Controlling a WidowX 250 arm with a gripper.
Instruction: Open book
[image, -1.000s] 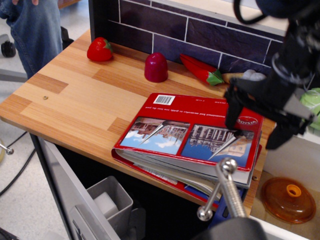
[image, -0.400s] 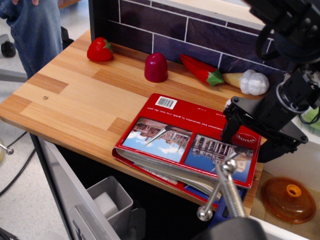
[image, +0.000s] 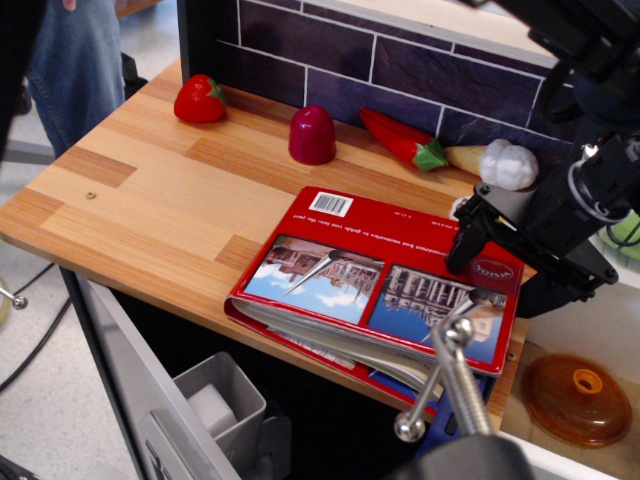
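Note:
The book (image: 380, 280) lies closed near the front right edge of the wooden table (image: 140, 200). Its glossy red cover faces up with two building photos and a white barcode (image: 330, 205). White pages show along its front edge. My black gripper (image: 503, 272) is at the book's right end with its jaws spread wide. The left finger (image: 464, 246) is low over the cover next to the white logo, and the right finger (image: 545, 296) is past the book's right edge. It holds nothing.
A toy strawberry (image: 200, 100), a dark red dome (image: 312, 135), a red chili (image: 400, 140) and a white garlic (image: 508, 165) line the dark brick wall (image: 440, 70). A metal handle (image: 450, 370) stands in front. An orange lid (image: 577, 398) lies lower right and a grey bin (image: 215, 405) below.
The arm's upper part has swung right and back, uncovering the garlic. The gripper stays open at the book's right end, and the book has shifted slightly. The cover remains closed.

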